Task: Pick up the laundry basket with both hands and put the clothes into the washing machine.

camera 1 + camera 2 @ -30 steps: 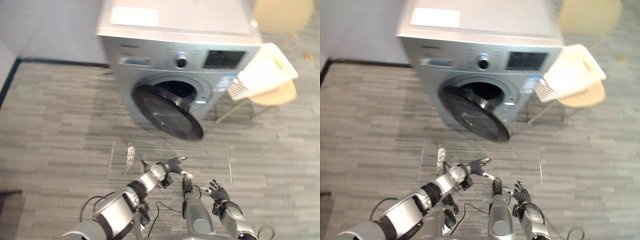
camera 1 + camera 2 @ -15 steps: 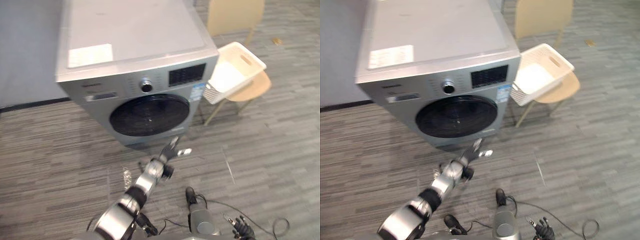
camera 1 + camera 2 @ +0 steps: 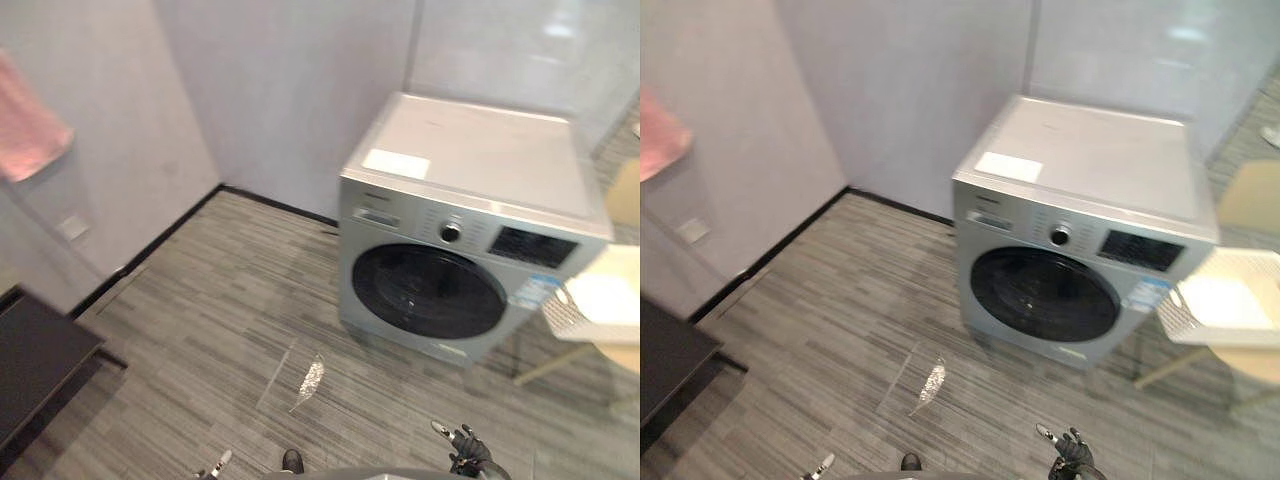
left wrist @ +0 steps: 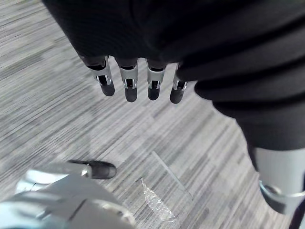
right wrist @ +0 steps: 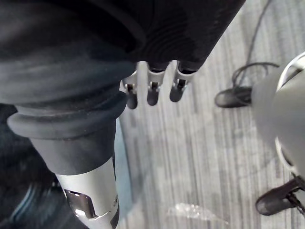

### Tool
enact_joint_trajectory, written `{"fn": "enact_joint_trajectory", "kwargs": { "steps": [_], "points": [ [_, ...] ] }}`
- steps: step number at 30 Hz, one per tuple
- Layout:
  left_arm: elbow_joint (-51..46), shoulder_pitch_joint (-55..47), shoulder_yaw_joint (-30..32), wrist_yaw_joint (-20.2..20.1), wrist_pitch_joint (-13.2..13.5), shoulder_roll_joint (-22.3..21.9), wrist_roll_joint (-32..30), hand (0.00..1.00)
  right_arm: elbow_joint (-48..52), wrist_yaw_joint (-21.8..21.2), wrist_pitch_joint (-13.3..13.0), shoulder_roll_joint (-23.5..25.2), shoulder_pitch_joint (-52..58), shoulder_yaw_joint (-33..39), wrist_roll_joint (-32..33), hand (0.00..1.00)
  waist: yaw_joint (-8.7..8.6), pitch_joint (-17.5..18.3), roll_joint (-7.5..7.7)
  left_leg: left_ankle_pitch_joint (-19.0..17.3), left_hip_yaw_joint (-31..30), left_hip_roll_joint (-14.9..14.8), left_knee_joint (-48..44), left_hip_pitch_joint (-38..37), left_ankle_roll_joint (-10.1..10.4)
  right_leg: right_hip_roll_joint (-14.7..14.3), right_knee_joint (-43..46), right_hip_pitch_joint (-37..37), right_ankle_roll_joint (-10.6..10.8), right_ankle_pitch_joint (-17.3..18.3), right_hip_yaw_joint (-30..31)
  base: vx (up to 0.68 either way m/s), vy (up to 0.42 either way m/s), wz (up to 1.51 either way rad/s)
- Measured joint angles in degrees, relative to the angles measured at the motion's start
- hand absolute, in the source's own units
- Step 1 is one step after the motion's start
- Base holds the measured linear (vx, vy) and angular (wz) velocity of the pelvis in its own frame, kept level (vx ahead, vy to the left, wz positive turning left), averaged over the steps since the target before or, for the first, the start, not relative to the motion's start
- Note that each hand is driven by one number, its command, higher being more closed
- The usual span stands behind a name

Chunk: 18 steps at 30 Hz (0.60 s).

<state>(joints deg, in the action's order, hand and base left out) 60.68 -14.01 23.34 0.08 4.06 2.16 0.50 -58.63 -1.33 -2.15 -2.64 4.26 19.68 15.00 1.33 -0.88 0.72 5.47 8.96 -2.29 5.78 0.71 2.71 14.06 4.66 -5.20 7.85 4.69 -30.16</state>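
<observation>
The silver washing machine stands against the far wall, its round dark door closed. To its right, the white laundry basket rests on a wooden chair at the picture's edge. Both hands hang low, far from the machine and the basket. My right hand shows at the bottom of the eye views, and its wrist view shows straight fingers over the floor with nothing in them. My left hand also hangs with straight, empty fingers above the grey floor.
A pink cloth hangs on the left wall. A dark low table stands at the left edge. A shiny scrap of clear film lies on the floor in front of the machine. Walls close off the far side.
The camera has swung up and to the left. The machine's door, open one second ago, is closed. My left arm has dropped from the door to the bottom of the view.
</observation>
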Motion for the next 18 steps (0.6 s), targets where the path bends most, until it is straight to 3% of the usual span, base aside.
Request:
{"fn": "enact_joint_trajectory", "kwargs": {
  "steps": [3,5,6,7,8,9,10,12,14,16,18],
  "points": [
    [0.67,-0.28,0.65,0.22,-0.19,0.28,1.24,0.0,-2.79,0.11,0.21,0.67,-1.21,1.16,-0.71,0.0,0.97,0.27,1.82,-1.0,-5.97,3.64,-2.26,1.74,-1.78,3.13,3.04,-1.77,0.35,3.28,-4.11,0.06,0.122,1.3],
    [0.68,-0.39,0.78,0.85,-0.26,0.21,2.44,0.0,-3.97,0.45,0.56,1.02,-2.09,1.94,-1.75,0.0,2.98,-0.18,3.01,-5.71,-7.77,7.41,-12.23,4.71,-5.06,7.67,9.66,-3.39,-1.07,5.82,-5.62,0.11,0.139,0.86],
    [0.73,-0.69,0.5,1.33,-0.46,0.05,2.42,0.0,-4.16,0.46,0.57,0.83,-2.19,1.89,-1.83,0.0,2.74,-0.42,2.68,-7.31,-9.03,7.62,-14.23,4.82,-5.18,8.49,12.88,-3.76,-3.81,6.45,-5.52,0.13,0.122,0.8],
    [1.06,-0.78,0.21,1.61,-0.79,-0.31,2.34,0.0,-3.91,0.44,0.55,1.15,-2.37,1.49,-1.9,0.0,2.54,-0.71,1.66,-9.49,-11.4,8.25,-17.34,4.59,-5.97,10.87,24.72,-0.8,-8.56,3.63,-1.14,0.09,0.105,0.74],
    [1.07,-0.83,-0.47,1.62,-0.92,-0.3,2.31,0.0,-3.86,0.43,0.53,1.47,-2.19,1.05,-1.88,0.0,2.43,-0.82,1.18,-10.25,-12.41,8.28,-18.39,4.38,-6.17,10.95,29.62,1.66,-10.79,1.04,2.44,0.12,0.173,0.98],
    [0.59,-0.12,-1.39,1.62,-1.0,0.19,2.25,0.0,-4.02,0.27,0.55,2.7,-1.87,0.1,-1.76,0.0,2.33,-1.27,0.66,-11.47,-15.12,7.56,-20.11,3.86,-6.85,9.47,39.36,6.87,-9.59,-3.93,11.53,0.21,0.115,0.97],
    [0.12,0.87,-1.08,1.81,-1.05,0.89,2.13,0.0,-3.55,0.0,0.54,3.26,-2.12,-0.45,-1.56,0.0,2.3,-1.97,1.67,-11.82,-17.5,7.56,-20.69,3.42,-7.22,6.61,46.72,11.69,-6.06,-0.22,17.17,0.23,0.069,0.96],
    [-0.2,2.11,-0.23,2.59,-1.23,1.38,1.92,0.0,-2.01,0.14,0.47,3.78,-1.9,-0.63,-1.51,0.0,2.1,-2.59,3.02,-12.03,-20.74,7.57,-20.83,3.16,-7.43,3.33,48.72,16.4,-4.86,3.7,19.16,0.21,0.002,0.95],
    [-0.7,2.97,-0.26,2.97,-1.42,1.35,1.0,0.0,1.24,0.52,0.21,4.21,0.38,-1.37,-1.36,0.0,1.93,-2.79,3.14,-12.8,-23.79,8.41,-20.81,2.35,-7.31,1.74,41.66,19.95,-2.6,5.16,21.56,0.22,-0.029,0.88],
    [-1.44,4.32,-0.57,3.47,-1.38,1.11,0.96,0.0,2.9,1.14,0.3,4.22,0.87,-1.6,-1.03,0.0,0.84,-2.76,2.77,-14.29,-26.45,9.36,-22.01,2.76,-7.47,0.92,25.72,20.16,-2.68,4.8,27.71,0.16,-0.086,0.81],
    [-2.22,6.2,-0.3,3.74,-0.9,0.42,0.93,0.0,3.47,1.2,0.35,4.51,1.22,-1.58,-1.0,0.0,0.94,-2.76,2.71,-16.19,-28.72,9.73,-23.64,3.04,-6.95,-0.14,14.35,18.83,-2.57,4.43,33.57,0.22,-0.207,0.81]
  ]
}}
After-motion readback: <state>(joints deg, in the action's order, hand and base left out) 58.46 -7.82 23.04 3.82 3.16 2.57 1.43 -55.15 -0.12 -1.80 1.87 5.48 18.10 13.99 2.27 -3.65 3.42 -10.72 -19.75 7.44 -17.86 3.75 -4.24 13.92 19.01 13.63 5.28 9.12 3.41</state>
